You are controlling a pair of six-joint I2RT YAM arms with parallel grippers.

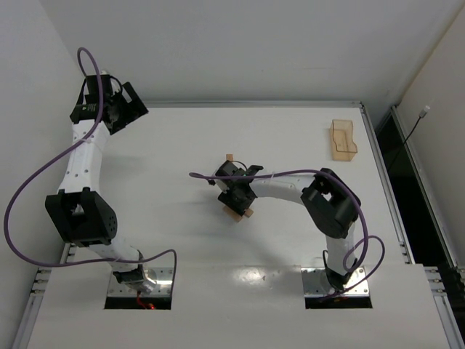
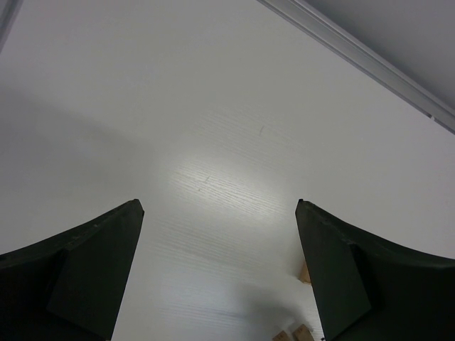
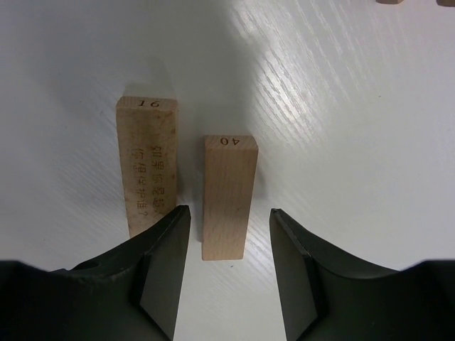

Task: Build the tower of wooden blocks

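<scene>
Two tan wood blocks lie side by side flat on the table in the right wrist view: one marked 40 (image 3: pixel 229 195) and a printed one marked 16 (image 3: pixel 147 163). My right gripper (image 3: pixel 229 211) is open and straddles the near end of block 40, with a gap on each side; its left finger overlaps block 16's near end. From above, the right gripper (image 1: pixel 236 195) hides most of these blocks; two block ends peek out, and another block (image 1: pixel 229 157) lies just behind. My left gripper (image 1: pixel 127 105) is open and empty at the far left. No tower is in view.
A translucent orange tray (image 1: pixel 343 139) stands at the back right of the table. The left wrist view shows bare table between the open left gripper (image 2: pixel 219 206), with block ends (image 2: pixel 305 272) low on the right. A raised metal rail (image 1: pixel 254 104) edges the table's far side.
</scene>
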